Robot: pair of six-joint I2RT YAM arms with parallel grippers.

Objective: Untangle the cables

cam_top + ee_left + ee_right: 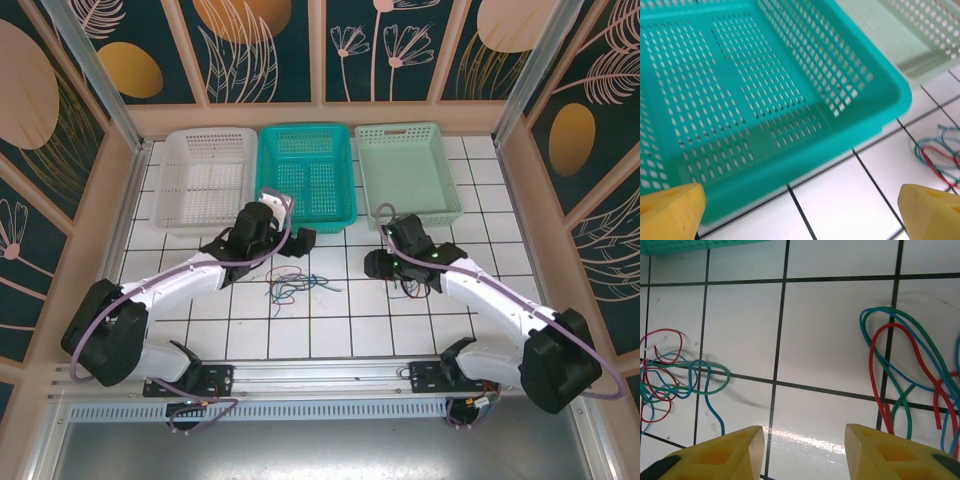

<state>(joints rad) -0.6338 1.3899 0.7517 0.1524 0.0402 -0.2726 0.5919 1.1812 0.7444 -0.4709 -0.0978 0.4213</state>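
The left gripper [800,220] holds its jaws spread wide and empty, just off the near rim of the teal basket [790,165]. The right gripper [805,455] is also released, hovering over the tiled table [830,330]. The cables [290,285] lie there in two tangles, one [665,380] left and one [905,385] right of its fingers.

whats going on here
Two robot arms are meant to untangle thin coloured cables on the tiled table. One tangle lies mid-table and a second bunch lies near the right gripper. Both grippers are open and hold nothing. The left gripper hovers by the teal basket.
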